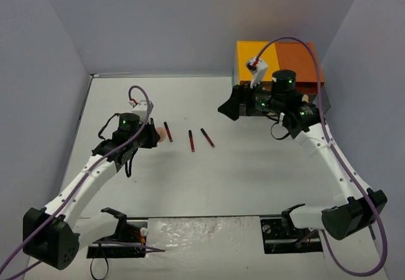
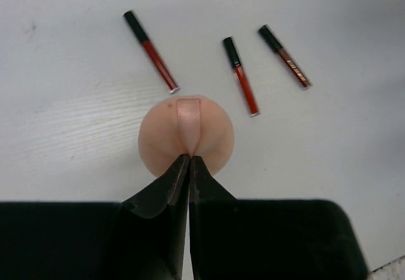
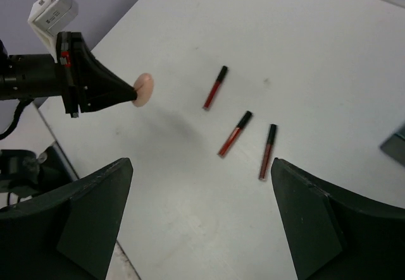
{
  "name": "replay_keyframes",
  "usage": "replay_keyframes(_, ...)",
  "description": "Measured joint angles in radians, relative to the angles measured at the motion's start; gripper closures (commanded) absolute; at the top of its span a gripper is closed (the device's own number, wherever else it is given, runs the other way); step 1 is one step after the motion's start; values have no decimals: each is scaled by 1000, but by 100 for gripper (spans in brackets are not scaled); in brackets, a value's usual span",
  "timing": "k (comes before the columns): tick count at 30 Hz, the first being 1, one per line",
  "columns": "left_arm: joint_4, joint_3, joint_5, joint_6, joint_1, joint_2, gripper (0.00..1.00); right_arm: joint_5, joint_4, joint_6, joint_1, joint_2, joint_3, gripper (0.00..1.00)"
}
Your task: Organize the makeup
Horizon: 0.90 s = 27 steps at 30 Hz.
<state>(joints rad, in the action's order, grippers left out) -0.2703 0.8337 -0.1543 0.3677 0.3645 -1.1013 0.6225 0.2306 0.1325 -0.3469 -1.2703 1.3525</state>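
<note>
Table [image 1: 253,179] was white, w/ a yellow-and-orange-topped drawer unit [image 1: 256,55] at far right. R gripper [image 3: 202,210] hung just in front of the unit, fingers spread wide, nothing between them. L gripper [image 2: 190,160] sat left of centre, fingers pressed together on the near edge of a peach disc [image 2: 186,131] (compact or puff, couldn't tell), which appeared lifted off the surface. Three dark red sticks [image 2: 152,51] [image 2: 240,76] [image 2: 284,56] lay flat on the table just beyond the disc, side by side, not touching.
</note>
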Motion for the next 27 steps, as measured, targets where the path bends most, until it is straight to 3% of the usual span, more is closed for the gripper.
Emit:
replay_keyframes(4,31,6,-100,-50,46,86,100,9,4,36,-136,-91,33,18)
replay_keyframes(10,54,73,-194,-88,115,122,100,10,4,77,-244,-199,65,25)
replay_keyframes(19,55,121,-215,-123,194,119,100,11,-19,122,-290,-264,66,32)
replay_keyframes(27,55,122,-216,-127,204,113,100,19,-60,153,-306,-278,66,44)
